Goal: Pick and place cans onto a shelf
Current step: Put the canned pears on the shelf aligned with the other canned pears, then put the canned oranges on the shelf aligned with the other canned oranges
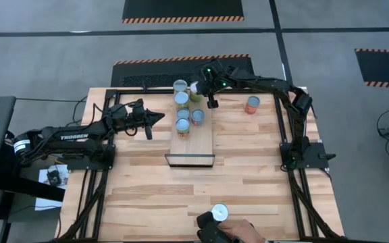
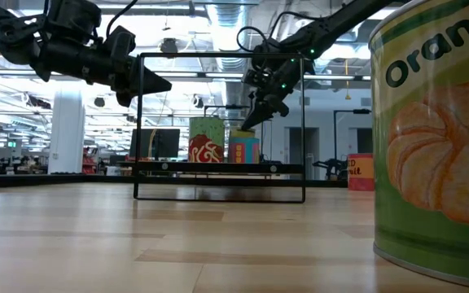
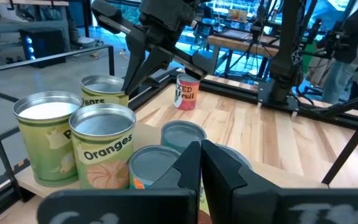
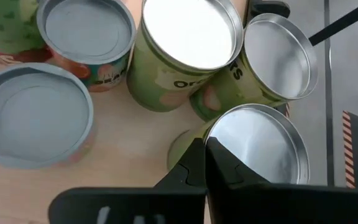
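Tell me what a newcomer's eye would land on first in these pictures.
First, the cluster of cans packed at the far end of the narrow shelf, mid-table, with the right gripper above their right edge and the left gripper pointing in from the left. Next, a lone red can on the table to the right, and a hand by another can at the near edge.

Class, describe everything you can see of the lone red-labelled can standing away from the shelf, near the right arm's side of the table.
The red-labelled can is a small metal cylinder with a silver-grey round top and a red-orange label; the left wrist view shows white patches and lettering ending in "Fruit". It stands upright on the bare wooden tabletop, apart from the shelf and its cluster of cans. Nothing touches it but the table. The right gripper hovers by the shelf instead.
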Robot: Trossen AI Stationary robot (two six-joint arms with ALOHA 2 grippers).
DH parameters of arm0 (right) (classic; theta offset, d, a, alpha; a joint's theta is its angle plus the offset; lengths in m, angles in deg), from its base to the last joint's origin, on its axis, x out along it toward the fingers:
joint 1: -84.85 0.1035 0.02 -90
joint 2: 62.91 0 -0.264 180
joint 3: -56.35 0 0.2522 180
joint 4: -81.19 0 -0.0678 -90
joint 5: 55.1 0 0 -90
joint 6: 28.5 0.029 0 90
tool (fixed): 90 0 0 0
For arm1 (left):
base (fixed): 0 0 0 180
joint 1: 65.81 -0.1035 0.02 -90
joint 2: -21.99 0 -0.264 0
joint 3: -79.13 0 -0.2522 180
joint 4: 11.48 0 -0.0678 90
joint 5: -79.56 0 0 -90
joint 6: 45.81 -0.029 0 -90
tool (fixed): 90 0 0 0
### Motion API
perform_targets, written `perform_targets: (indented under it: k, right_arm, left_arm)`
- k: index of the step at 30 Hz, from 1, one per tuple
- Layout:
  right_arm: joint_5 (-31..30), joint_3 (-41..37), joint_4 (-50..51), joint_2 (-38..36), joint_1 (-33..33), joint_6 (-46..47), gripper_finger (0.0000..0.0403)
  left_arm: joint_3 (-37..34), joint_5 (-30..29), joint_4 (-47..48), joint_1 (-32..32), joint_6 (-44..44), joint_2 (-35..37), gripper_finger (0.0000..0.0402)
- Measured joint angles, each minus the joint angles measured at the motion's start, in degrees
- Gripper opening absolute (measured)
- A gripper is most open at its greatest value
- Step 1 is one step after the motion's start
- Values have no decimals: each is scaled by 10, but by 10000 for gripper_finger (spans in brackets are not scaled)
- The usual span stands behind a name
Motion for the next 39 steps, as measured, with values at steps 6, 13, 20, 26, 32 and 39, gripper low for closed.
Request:
perform_targets:
  k: [6, 13, 20, 26, 32, 39]
  right_arm:
    - [-3, 0, 1, 0, 0, 1, 18]
    - [-14, 0, -2, 0, 0, 2, 61]
    - [-15, 0, -18, 0, 0, 12, 76]
    - [-15, 0, -26, 0, 0, 13, 77]
    - [-15, 0, -34, 0, 1, 18, 78]
    - [-40, -1, -27, -54, 29, 18, 73]
  left_arm:
    - [0, 0, 0, 0, 1, 0, 2]
    - [0, 0, 0, 1, 1, 0, 2]
    - [0, 0, 0, 10, 1, 0, 2]
    - [0, 0, 0, 16, 1, 0, 2]
    - [0, 0, 0, 16, 1, 0, 2]
    - [0, -1, 9, 16, -12, 0, 2]
